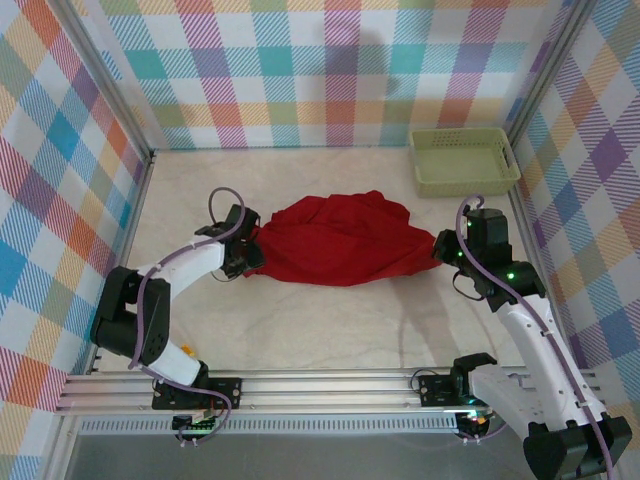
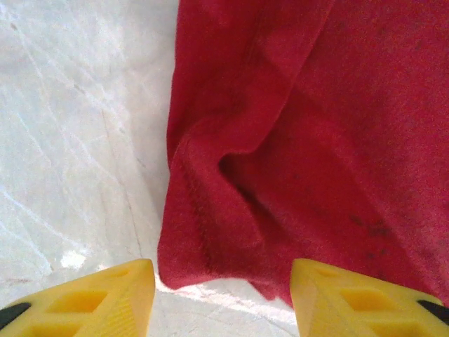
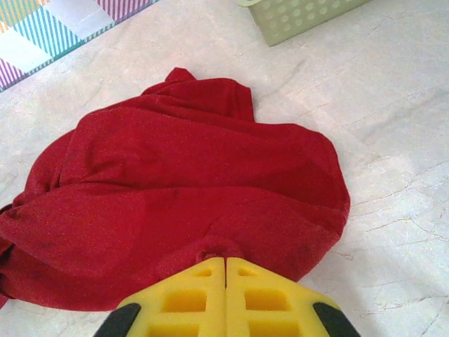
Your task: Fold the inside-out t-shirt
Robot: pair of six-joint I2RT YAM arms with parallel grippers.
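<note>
The inside-out t-shirt (image 1: 335,243) lies bunched in a deep-red heap in the middle of the table. At its left end my left gripper (image 1: 247,257) stands open, its yellow fingers (image 2: 105,298) apart with the shirt's hemmed edge (image 2: 203,232) just beyond them and bare table between the tips. My right gripper (image 1: 446,247) is at the shirt's right end. Its yellow fingers (image 3: 196,295) are pressed together, shut on a pinched fold of the t-shirt (image 3: 189,189), which spreads away from the tips.
A pale green plastic basket (image 1: 463,160) stands at the back right, its corner (image 3: 295,17) showing in the right wrist view. Checked walls close in the back and both sides. Pale marble tabletop (image 1: 300,330) lies bare in front of the shirt.
</note>
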